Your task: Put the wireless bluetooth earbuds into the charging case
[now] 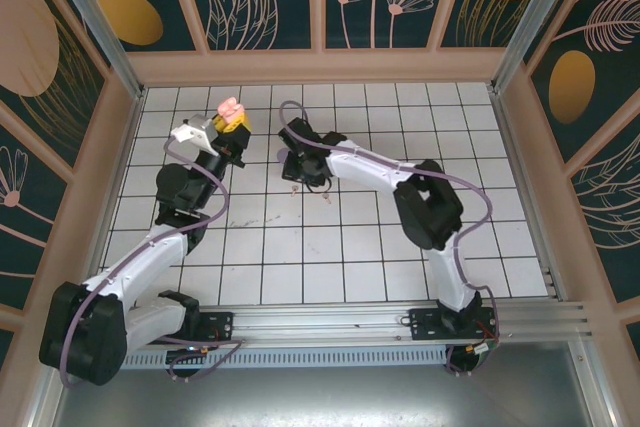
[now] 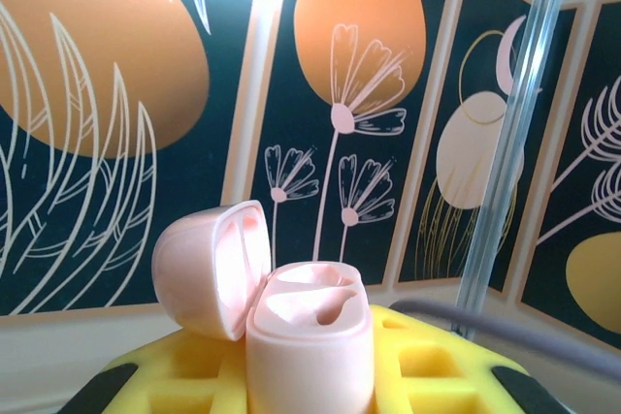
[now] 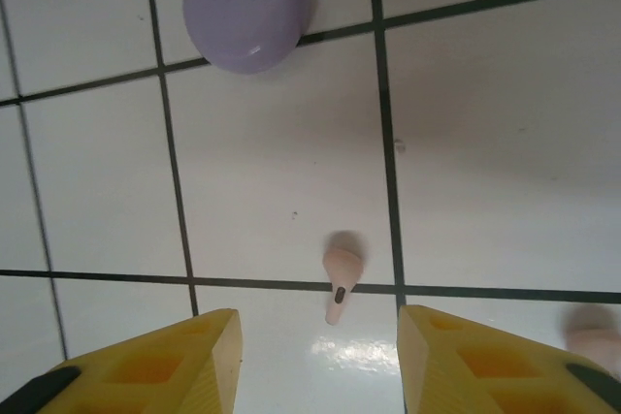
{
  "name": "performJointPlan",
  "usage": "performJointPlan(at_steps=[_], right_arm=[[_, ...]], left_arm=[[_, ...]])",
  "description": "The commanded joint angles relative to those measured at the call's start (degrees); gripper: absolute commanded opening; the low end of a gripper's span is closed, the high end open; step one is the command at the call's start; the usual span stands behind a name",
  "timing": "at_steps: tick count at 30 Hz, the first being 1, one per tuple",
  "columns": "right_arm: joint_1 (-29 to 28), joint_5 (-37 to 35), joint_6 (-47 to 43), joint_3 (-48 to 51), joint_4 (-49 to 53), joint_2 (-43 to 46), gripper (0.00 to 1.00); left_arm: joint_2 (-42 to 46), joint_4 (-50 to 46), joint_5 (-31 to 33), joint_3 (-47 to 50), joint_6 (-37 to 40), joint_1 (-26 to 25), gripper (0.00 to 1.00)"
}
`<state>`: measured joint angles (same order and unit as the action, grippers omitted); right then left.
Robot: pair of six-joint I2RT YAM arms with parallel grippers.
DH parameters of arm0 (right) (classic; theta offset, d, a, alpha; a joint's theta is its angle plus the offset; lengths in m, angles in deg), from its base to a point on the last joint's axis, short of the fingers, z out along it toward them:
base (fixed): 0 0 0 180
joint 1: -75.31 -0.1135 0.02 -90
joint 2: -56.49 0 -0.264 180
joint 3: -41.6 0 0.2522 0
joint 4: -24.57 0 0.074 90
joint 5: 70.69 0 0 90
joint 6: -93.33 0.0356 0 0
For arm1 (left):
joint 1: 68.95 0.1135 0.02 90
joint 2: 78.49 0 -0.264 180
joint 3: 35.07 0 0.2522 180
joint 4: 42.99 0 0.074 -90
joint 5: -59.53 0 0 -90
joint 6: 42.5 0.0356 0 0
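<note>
- The left gripper (image 1: 234, 126) was clenched on the open pink case (image 2: 310, 336) and held it above the worktop (image 3: 262, 162). The lid (image 2: 209, 269) was tipped back and both wells looked empty.
- One pink earbud (image 3: 340, 273) lay on the worktop across a grid line, just ahead of the gap between the spread fingers (image 3: 155, 366) of the right gripper (image 3: 318, 325), which touched nothing.
- A second earbud (image 3: 594, 332) lay blurred near the right finger, and a purple disc (image 3: 247, 7) lay farther off.
- The earbud looked very light, hard and glossy, so it could easily slip or flick away. I judged the best hold to be across its rounded head, closing gently and leaving the stem free.
</note>
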<state>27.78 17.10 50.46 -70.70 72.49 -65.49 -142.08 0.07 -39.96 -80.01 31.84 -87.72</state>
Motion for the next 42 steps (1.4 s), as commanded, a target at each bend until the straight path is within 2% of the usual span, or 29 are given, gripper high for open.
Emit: performJointPlan(at_steps=[1,18,42], right_arm=[[-0.49,-4.32,3.86,-5.32,8.09,-3.65,0.45],[-2.48,-4.9,6.44,-20.65,17.4,-15.8,0.4],[-4.04,-4.46,7.36,-21.63,18.52,-19.44,0.35]], left_arm=[[0.04,5.1,0.65,1.02,-2.19,1.14,0.0],[0.98,9.11,0.53,4.59,-3.57,2.82,0.0],[1.19,10.77,-0.08,5.69,-4.18,3.99,0.0]])
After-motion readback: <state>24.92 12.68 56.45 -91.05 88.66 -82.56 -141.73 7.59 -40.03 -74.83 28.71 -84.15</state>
